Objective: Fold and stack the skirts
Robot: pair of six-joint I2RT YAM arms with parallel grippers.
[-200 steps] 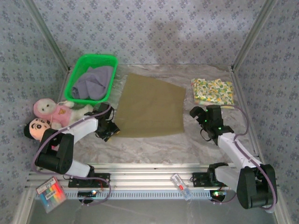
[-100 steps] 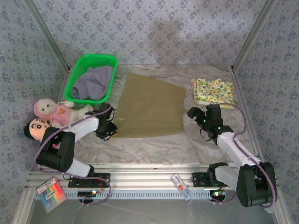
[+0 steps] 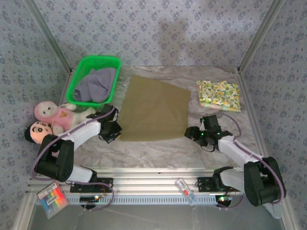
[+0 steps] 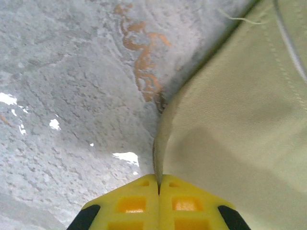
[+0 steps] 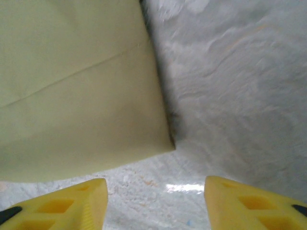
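A plain olive-khaki skirt [image 3: 153,110] lies spread flat mid-table. My left gripper [image 3: 114,132] is at its near-left corner; in the left wrist view the yellow fingers [image 4: 129,203] are shut with the olive-khaki skirt's [image 4: 240,120] edge pinched between them. Just off the near-right corner sits my right gripper [image 3: 191,132], open. In the right wrist view that corner of the skirt [image 5: 86,96] lies ahead of the gripper [image 5: 156,201], nothing between the fingers. A folded yellow-green floral skirt [image 3: 218,95] rests at the back right. A lavender-grey skirt [image 3: 95,85] lies in the green basket [image 3: 98,58].
Two plush dolls [image 3: 50,117] lie at the left edge beside my left arm. A pack of markers [image 3: 51,197] and a small packet [image 3: 185,190] sit on the near rail. Patterned walls and metal posts close the table on three sides.
My left gripper has shut on the olive skirt's near-left corner. My right gripper has come forward and left to the near-right corner, its jaws narrower than before.
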